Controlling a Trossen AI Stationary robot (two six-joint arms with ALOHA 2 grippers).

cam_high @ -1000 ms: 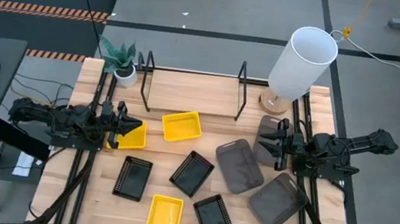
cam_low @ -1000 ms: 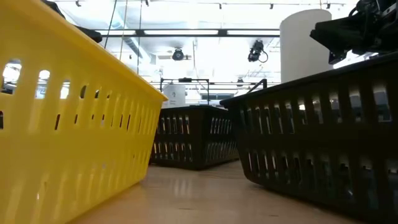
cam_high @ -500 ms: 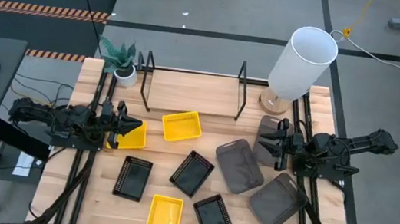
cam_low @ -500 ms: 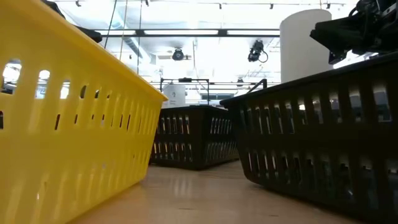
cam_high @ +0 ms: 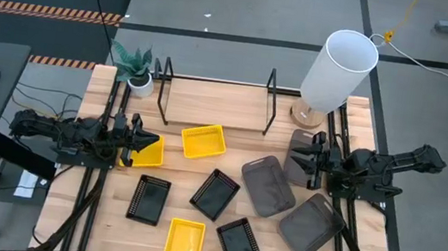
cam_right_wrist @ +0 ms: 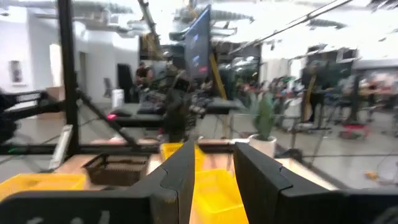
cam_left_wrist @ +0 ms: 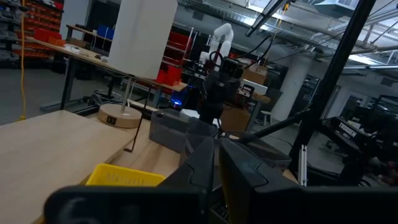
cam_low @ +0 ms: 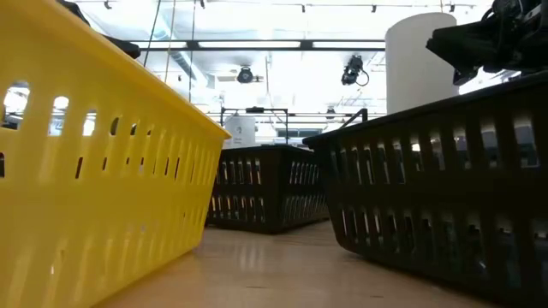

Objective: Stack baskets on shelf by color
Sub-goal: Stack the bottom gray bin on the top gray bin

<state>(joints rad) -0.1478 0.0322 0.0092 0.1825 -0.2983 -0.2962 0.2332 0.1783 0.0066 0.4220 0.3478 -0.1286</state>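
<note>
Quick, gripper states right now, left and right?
Left gripper: shut, empty, above the table's left edge.
Right gripper: slightly open, holding nothing, above the right edge.

Three bright yellow baskets (cam_high: 203, 140), three black slotted baskets (cam_high: 215, 194) and three dark grey baskets (cam_high: 268, 186) are seen on the light-wood worktop (cam_high: 235, 110). A white lamp shade (cam_high: 340, 70) and a green plant (cam_high: 133, 61) are visible.

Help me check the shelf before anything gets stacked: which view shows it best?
The high view: the shelf appears whole from above, a light-wood board between black wire uprights, with no basket on it. The low view shows only parts of both uprights behind the baskets. The left wrist view catches one upright; the right wrist view blurs it.
</note>
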